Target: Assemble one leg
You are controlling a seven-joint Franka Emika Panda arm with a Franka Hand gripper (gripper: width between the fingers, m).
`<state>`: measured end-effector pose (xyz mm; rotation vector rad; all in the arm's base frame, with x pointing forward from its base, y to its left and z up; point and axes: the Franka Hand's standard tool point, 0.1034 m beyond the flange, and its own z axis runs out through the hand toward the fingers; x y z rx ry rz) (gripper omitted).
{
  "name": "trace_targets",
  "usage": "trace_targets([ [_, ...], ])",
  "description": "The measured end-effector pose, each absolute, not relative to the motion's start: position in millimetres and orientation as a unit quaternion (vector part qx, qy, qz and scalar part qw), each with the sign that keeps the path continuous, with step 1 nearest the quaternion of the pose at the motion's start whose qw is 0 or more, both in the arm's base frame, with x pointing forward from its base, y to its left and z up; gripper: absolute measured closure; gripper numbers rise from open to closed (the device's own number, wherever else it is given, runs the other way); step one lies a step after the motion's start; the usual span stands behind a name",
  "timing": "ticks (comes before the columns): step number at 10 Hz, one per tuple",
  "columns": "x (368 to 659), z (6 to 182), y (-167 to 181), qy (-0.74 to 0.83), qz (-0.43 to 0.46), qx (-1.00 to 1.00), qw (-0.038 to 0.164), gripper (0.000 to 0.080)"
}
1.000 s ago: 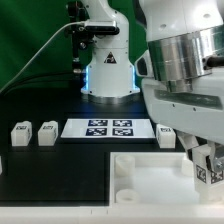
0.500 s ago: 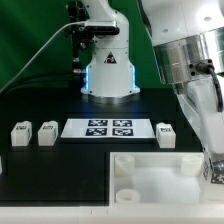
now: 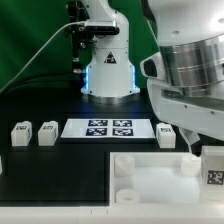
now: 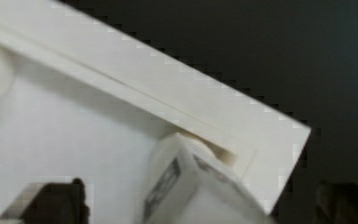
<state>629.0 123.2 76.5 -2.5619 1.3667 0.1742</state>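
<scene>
One leg (image 3: 213, 166), a small white block with a tag, stands at the near right corner of the big white tray-like part (image 3: 150, 172) in the exterior view. My hand hangs right above it and my fingers are hard to make out there. In the wrist view my gripper (image 4: 197, 205) straddles this leg (image 4: 202, 180) at the tray's corner (image 4: 247, 125). The dark fingertips (image 4: 51, 202) stand apart, with a gap to the leg on both sides. Three more legs (image 3: 21, 133), (image 3: 46, 133), (image 3: 167, 134) lie on the table.
The marker board (image 3: 108, 128) lies between the loose legs. The robot base (image 3: 108, 70) stands at the back with a cable on the exterior view's left. My arm fills the right side and hides the table there.
My wrist has turned above the tray's right corner and back. The leg stays at that corner with its tag facing the exterior camera.
</scene>
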Motion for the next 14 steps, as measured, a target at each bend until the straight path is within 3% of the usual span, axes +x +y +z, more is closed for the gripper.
trace_targets([
  [2, 628.4, 75.9, 122.3, 0.377, 0.048, -0.917, 0.121, 0.015],
  [3, 626.6, 76.4, 121.1, 0.311, 0.046, -0.943, 0.11, 0.015],
  [4, 629.8, 81.0, 119.7, 0.23, 0.039, -0.968, 0.087, 0.015],
  [5, 634.1, 82.4, 119.4, 0.169, 0.021, -0.982, 0.081, 0.015],
  [7, 633.4, 74.8, 113.0, 0.07, -0.009, -0.994, 0.08, 0.015],
  [9, 633.6, 75.0, 113.8, 0.07, -0.009, -0.994, 0.08, 0.0159],
  [10, 633.6, 74.9, 113.9, 0.076, -0.009, -0.994, 0.081, 0.0336],
  [11, 633.4, 75.1, 116.4, 0.151, -0.002, -0.985, 0.086, 0.0336],
  [12, 633.4, 74.6, 114.0, 0.194, 0.001, -0.977, 0.085, 0.05],
  [14, 633.2, 74.4, 113.4, 0.27, 0.008, -0.959, 0.084, 0.0499],
])
